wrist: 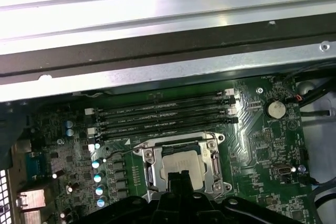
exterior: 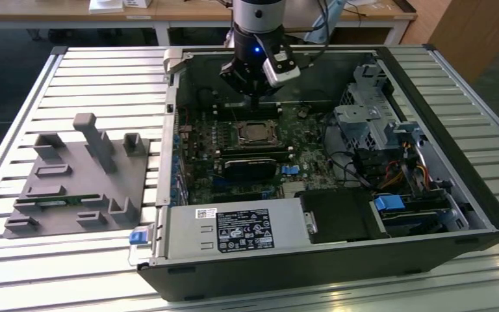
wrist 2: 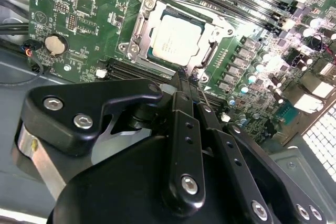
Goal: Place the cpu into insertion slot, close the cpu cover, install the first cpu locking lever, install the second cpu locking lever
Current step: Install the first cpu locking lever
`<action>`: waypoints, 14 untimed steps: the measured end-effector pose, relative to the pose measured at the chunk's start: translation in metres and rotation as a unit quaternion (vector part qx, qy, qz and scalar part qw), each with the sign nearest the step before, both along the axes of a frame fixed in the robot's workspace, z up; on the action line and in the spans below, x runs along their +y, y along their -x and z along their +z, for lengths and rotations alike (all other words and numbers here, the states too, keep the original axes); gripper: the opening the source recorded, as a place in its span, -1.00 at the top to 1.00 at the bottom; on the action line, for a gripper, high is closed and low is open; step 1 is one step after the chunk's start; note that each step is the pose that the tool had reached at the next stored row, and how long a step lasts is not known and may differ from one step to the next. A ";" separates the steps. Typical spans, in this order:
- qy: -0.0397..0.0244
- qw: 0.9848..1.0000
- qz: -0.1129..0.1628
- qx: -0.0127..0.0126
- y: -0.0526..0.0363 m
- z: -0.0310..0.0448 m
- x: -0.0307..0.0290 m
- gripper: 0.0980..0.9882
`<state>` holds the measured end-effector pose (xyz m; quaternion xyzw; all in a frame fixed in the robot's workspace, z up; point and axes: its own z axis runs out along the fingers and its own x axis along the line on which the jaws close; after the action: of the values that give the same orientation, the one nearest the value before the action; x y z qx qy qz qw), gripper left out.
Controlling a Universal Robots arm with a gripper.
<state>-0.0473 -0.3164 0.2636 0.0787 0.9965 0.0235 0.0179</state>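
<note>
The jaws cover one edge of the cpu (wrist: pixel 181 163)

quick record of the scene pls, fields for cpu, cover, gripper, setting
cpu: cpu lies flat, its metal top showing through the cover's window
cover: cover is down around the cpu
gripper: gripper is shut, tips close to the cover's edge
setting: open case on a slatted table

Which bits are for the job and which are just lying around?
For the job: cpu; cpu cover, down around it; pincer, close by.
Just lying about: grey plastic stand; coin battery; memory slots; power box.
</note>
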 end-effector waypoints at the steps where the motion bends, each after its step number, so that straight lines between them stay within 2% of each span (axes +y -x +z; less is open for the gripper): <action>1: 0.000 1.000 0.003 0.000 0.0001 0.0000 0.0000 0.98; 8: 0.000 0.999 0.048 -0.001 0.0007 -0.0001 0.0000 0.98; 10: 0.000 0.999 0.050 -0.003 0.0043 -0.0001 -0.0001 0.98; 14: 0.000 0.999 0.050 -0.009 0.0160 -0.0002 0.0000 0.98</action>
<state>-0.0634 -0.3164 0.2634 0.0290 0.9990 0.0247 0.0255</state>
